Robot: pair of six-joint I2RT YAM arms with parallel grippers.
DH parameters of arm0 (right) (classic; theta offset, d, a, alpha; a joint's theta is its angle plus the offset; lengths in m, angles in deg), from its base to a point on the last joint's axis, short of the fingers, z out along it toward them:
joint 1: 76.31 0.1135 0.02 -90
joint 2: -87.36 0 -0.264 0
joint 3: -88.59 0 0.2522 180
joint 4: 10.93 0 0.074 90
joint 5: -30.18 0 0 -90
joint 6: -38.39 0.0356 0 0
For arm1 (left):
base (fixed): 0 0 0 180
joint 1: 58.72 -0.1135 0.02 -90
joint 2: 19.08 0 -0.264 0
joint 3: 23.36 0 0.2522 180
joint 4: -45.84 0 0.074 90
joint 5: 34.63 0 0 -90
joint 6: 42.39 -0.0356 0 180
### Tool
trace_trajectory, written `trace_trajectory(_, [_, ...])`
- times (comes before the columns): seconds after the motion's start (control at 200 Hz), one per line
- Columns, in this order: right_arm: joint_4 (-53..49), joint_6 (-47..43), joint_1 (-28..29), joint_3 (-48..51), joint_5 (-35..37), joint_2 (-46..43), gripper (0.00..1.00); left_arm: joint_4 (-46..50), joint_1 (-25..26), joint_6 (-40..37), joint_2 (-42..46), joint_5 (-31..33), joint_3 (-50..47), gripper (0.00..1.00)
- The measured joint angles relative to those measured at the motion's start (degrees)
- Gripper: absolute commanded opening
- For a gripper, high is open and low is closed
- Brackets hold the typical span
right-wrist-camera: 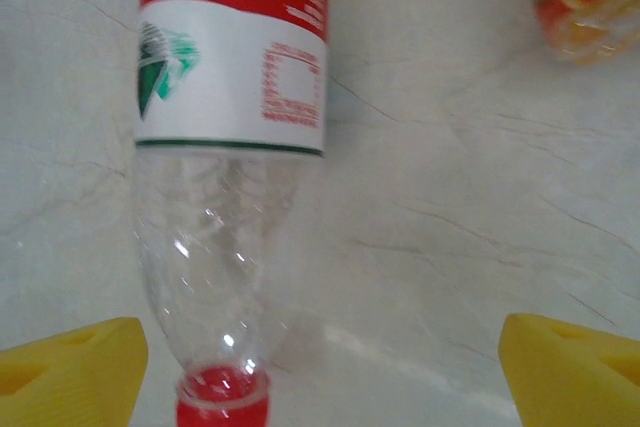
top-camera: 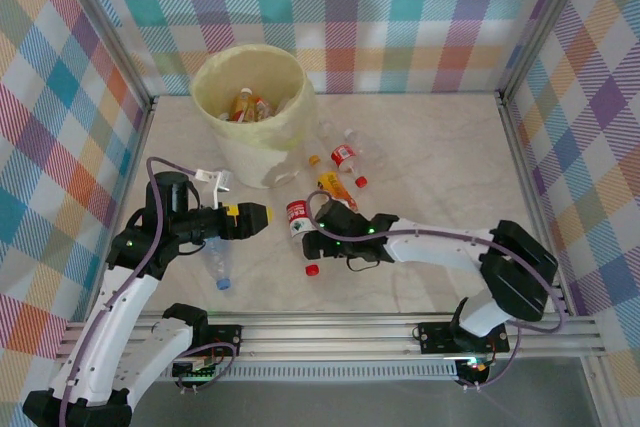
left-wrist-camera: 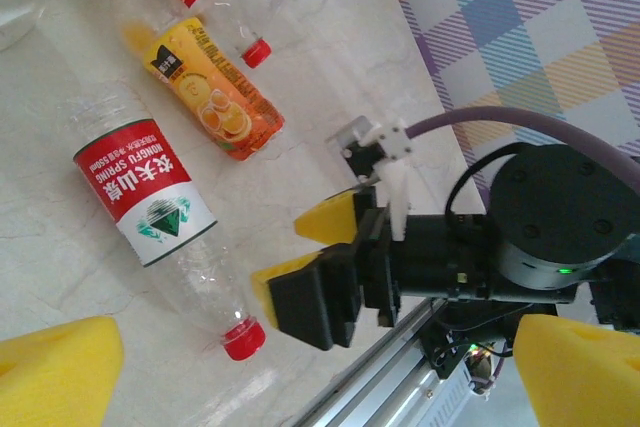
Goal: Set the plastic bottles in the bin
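Nearby, orange-label bottle (left-wrist-camera: pixel 215 97) lies beside red-label bottle (left-wrist-camera: pixel 150 197).

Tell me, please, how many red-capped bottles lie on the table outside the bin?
2. The Nongfu Spring bottle lies cap-first before the right gripper; the red-labelled clear bottle lies farther back, right of the bin. Others may be hidden behind the bin.

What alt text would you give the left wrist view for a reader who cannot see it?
A clear plastic bottle with a red-and-white label and red cap lies on the pale marble tabletop, the right arm's yellow-padded pincer open just beside its cap. An orange-labelled plastic bottle lies beyond it.
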State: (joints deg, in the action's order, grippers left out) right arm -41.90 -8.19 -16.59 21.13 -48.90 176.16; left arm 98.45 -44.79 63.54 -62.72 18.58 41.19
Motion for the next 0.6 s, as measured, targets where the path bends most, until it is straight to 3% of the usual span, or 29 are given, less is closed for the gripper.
trace_trajectory(0.455, [3.87, 2.89, 0.33, -6.54, -2.82, 13.49, 0.85, -0.02, 0.0, -0.02, -0.24, 0.39, 0.0, 1.0])
trace_trajectory(0.6, [3.89, 2.89, 0.31, -8.35, -2.78, 15.37, 0.78, 0.0, 0.0, -0.02, -0.5, 0.39, 0.0, 1.0])
